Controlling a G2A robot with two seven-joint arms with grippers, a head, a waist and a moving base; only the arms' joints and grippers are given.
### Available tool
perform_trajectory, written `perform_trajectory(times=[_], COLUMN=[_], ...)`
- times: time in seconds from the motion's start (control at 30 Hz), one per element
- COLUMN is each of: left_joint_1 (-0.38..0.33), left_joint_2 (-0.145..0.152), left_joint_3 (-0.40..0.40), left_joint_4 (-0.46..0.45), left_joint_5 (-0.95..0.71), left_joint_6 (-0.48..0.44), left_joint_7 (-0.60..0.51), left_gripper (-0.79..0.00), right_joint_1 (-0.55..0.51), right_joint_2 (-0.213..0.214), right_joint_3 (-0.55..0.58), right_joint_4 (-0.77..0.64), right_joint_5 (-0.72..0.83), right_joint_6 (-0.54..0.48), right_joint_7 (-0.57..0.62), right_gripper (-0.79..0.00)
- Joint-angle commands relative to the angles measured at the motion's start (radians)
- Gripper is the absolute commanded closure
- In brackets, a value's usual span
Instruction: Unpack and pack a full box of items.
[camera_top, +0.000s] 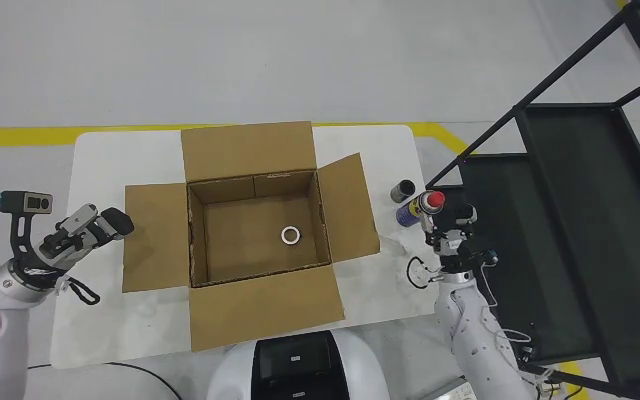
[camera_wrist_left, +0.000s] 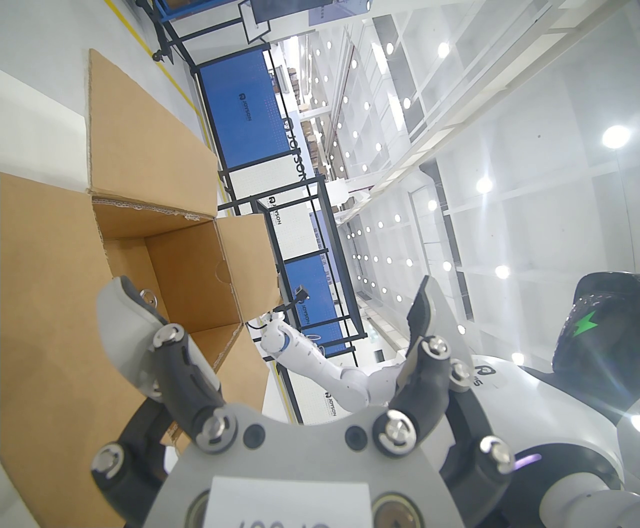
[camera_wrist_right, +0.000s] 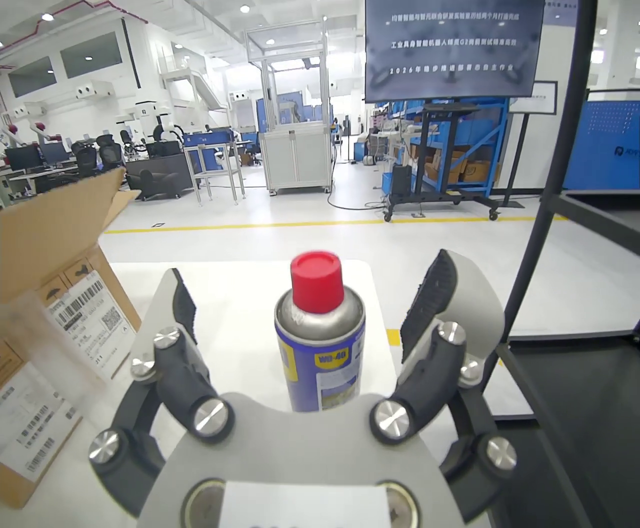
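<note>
Roomy open box (camera_top: 235, 245) (small ring (camera_top: 290, 235) on floor)

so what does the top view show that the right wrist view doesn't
Top view adds the box's inside with a small ring on its floor, a dark can by the spray can, and the open left pincer beside the box. Right wrist view adds the printed labels on the box's outer wall. Both share the red-capped spray can just beyond the open right pincer, the box and the white table.
</note>
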Motion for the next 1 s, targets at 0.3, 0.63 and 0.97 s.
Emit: perform_trajectory(times=[0.3,0.63,0.97], left_joint_1=[0.000,0.000,0.000], left_joint_2=[0.000,0.000,0.000], left_joint_3=[0.000,0.000,0.000], left_joint_4=[0.000,0.000,0.000], left_joint_5=[0.000,0.000,0.000], left_joint_6=[0.000,0.000,0.000], left_joint_7=[0.000,0.000,0.000], left_gripper=[-0.785,-0.785,-0.785], right_joint_1=[-0.145,-0.089,0.026], right_joint_2=[0.017,0.029,0.029], right_joint_3=[0.027,-0.077,-0.282], right_joint_4=[-0.518,-0.738,-0.787], right_joint_5=[-0.041,-0.143,-0.197], right_joint_6=[-0.047,-0.168,-0.291], right_joint_7=[0.378,0.845,1.217], right_gripper=[-0.785,-0.785,-0.785])
